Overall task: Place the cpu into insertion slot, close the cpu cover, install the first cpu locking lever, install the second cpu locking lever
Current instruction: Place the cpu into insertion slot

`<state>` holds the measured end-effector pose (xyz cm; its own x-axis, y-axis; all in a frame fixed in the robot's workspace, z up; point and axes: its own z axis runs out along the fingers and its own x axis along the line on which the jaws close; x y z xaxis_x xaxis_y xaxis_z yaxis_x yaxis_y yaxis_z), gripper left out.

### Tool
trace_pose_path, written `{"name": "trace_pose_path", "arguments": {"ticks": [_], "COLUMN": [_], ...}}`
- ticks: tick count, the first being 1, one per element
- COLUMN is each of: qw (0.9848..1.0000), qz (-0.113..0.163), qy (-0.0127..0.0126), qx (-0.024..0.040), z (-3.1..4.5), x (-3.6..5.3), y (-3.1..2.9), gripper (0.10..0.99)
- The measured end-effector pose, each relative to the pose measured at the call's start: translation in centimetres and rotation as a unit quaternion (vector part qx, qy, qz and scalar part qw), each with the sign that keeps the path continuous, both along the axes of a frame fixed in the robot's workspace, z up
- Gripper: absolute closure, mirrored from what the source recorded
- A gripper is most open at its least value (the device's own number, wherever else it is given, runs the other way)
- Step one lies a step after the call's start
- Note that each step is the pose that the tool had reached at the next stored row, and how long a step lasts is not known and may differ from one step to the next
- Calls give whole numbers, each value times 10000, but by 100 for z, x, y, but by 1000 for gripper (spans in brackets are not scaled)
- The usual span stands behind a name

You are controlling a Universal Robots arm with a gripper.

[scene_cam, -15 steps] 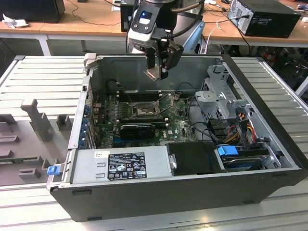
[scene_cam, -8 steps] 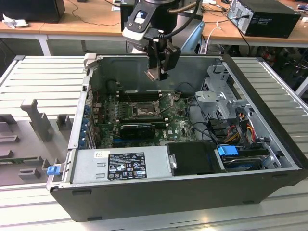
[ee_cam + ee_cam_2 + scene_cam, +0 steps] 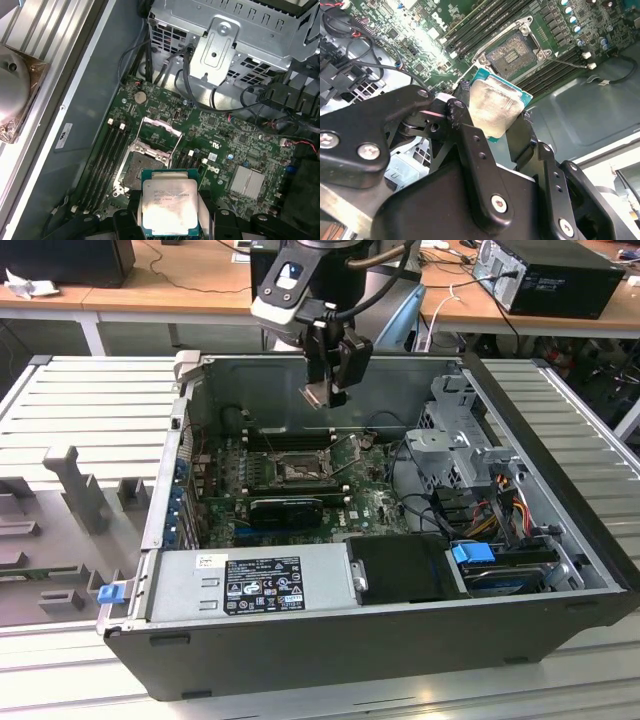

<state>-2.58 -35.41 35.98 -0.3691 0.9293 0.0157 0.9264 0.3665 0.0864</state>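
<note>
We see the gripper (image 3: 492, 116) clenched on the chip (image 3: 169, 207) above the bare socket (image 3: 144, 167), its cover (image 3: 162, 125) raised; nothing seated or locked yet.

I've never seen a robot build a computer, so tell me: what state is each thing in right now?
cpu: gripped in the hand, held above the motherboard.
hand: shut on the cpu.
insertion slot: empty, uncovered.
cpu cover: swung open, raised off the slot.
computer case: lying on its side, panel off.
</note>
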Motion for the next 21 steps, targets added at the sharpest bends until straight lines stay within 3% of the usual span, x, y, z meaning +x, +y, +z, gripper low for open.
{"name": "trace_pose_path", "arguments": {"ticks": [6, 10, 13, 18, 21], "qw": [10000, 9996, 9980, 9968, 9951], "qz": [-57, -270, -632, -796, -987], "qy": [0, 0, 0, 0, 0], "qx": [0, 1, 0, 0, 0], "z": [-3, -7, -16, -30, -41], "x": [-3, -3, -8, -33, -36], "y": [0, 0, 0, 0, 0], "gripper": [553, 553, 553, 553, 553]}}
